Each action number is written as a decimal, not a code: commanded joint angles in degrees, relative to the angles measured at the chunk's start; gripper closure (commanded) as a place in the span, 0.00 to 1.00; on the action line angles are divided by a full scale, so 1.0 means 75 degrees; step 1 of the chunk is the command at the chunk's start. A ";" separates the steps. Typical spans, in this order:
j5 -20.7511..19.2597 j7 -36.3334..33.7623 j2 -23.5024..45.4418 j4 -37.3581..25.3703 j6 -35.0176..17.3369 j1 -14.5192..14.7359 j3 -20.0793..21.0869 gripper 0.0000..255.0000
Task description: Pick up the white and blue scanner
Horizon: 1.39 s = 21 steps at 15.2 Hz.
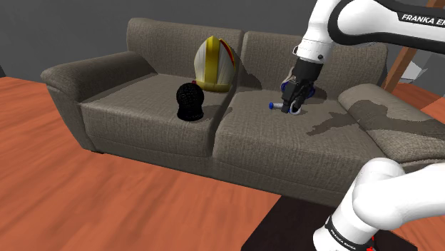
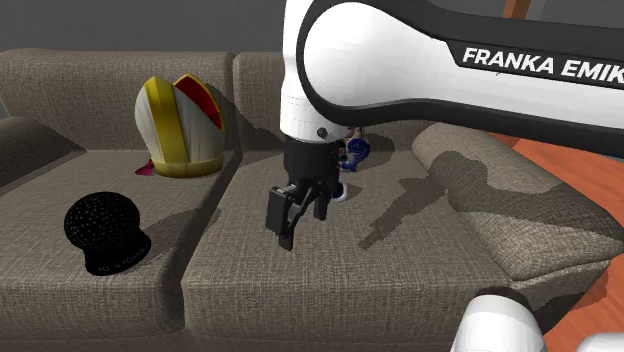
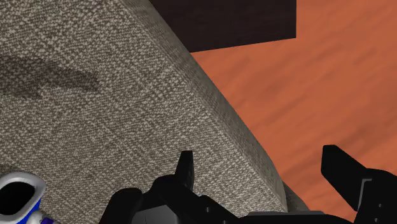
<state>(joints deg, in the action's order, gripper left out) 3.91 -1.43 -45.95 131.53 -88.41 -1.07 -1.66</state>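
On the grey sofa point(image 1: 142, 107) we see the gripper point(image 1: 293, 109), jaws apart and empty, near the scanner point(image 3: 18, 197) — grasp and lift remain.

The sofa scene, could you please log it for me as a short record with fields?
sofa: grey-brown fabric
scanner: white and blue, on the seat cushion near the backrest, not held
pincer: open, over the same cushion, beside the scanner
helmet: white, gold and red, against the backrest
black round object: on the other cushion, before the helmet

Sofa point(image 1: 285, 142) — coarse woven cloth, matt; floor point(image 1: 85, 200) — smooth wood; scanner point(image 2: 355, 150) glossy.
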 commanded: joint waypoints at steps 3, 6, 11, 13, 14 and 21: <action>-0.0223 0.0332 0.0336 -0.0189 0.0035 -0.0096 -0.0312 0.00; -0.0533 0.0826 0.0890 -0.0532 0.0082 -0.0224 -0.0765 0.00; -0.0956 0.1648 0.1937 -0.1262 0.0157 -0.0398 -0.1489 0.00; -0.1084 0.1983 0.2398 -0.1609 0.0190 -0.0461 -0.1765 0.00; -0.1138 0.2153 0.2638 -0.1795 0.0209 -0.0492 -0.1901 0.00; -0.1297 0.3394 0.4494 -0.3335 0.0395 -0.0727 -0.2816 0.00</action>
<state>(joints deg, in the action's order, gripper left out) -5.76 22.43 -14.53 108.83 -86.07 -6.21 -21.74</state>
